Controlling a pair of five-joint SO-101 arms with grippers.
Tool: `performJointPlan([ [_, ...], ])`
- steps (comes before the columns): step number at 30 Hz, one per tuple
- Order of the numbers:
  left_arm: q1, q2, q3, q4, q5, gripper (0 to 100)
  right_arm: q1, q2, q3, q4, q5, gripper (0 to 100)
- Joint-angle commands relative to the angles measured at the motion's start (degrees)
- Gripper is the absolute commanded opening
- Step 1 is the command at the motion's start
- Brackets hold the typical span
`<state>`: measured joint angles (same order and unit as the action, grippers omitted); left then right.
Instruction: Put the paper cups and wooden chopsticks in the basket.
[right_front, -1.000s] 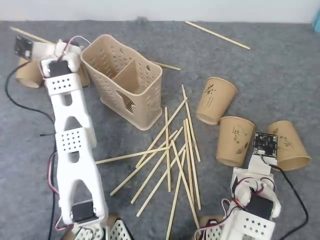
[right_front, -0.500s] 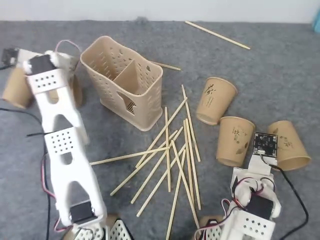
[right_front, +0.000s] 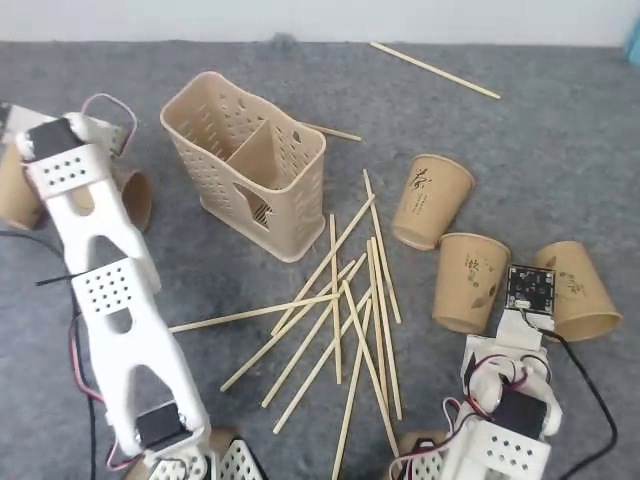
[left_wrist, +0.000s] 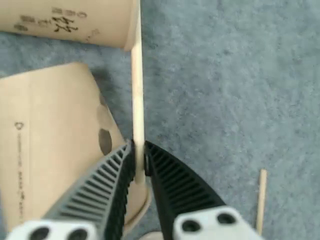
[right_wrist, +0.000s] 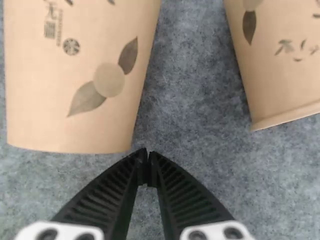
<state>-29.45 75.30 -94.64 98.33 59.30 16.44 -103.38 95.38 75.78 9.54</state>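
Observation:
My left gripper (left_wrist: 138, 148) is shut on a wooden chopstick (left_wrist: 137, 95) that runs forward past two paper cups lying on their sides, one (left_wrist: 47, 150) beside the fingers and one (left_wrist: 75, 20) farther off. In the high view the left arm (right_front: 100, 270) stretches to the far left, over two cups (right_front: 133, 198) (right_front: 12, 195), left of the tan divided basket (right_front: 250, 165). Several chopsticks (right_front: 335, 300) lie scattered in the middle. My right gripper (right_wrist: 148, 171) is shut on nothing, low at the front right, pointing between two fallen cups (right_wrist: 80, 65) (right_wrist: 280, 55).
A third cup (right_front: 432, 198) lies right of the basket, near two others (right_front: 470, 280) (right_front: 578, 288). One loose chopstick (right_front: 435, 70) rests at the far edge, another (right_front: 332, 132) behind the basket. A short chopstick end (left_wrist: 260, 200) lies on the grey carpet (left_wrist: 225, 90).
The left arm has swung left, away from the basket toward the table's left edge. The cup under it shifted left as well. The right arm has kept still.

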Motion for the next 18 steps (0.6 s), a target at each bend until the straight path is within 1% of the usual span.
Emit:
performJointPlan([
  [1,-1.67,-3.52,4.79,2.99,-2.73,1,0.4,-0.75,1.05,-0.84,0.7,0.8],
  [4,-1.67,-9.93,16.22,2.99,-4.66,1,0.4,-0.75,1.05,-0.84,0.7,0.8],
  [9,-0.53,-27.96,42.95,1.76,-9.49,1,0.4,-0.75,1.05,-0.84,0.7,0.8],
  [11,0.09,-34.64,51.91,-0.53,-10.37,1,0.4,-0.75,1.05,-0.84,0.7,0.8],
  [15,0.09,-45.1,67.65,-8.79,-10.55,1,0.57,-0.75,1.05,-0.84,0.7,0.8],
  [18,0.26,-51.16,76.53,-13.01,-10.55,1,0.57,-0.75,1.05,-0.75,0.7,0.8],
])
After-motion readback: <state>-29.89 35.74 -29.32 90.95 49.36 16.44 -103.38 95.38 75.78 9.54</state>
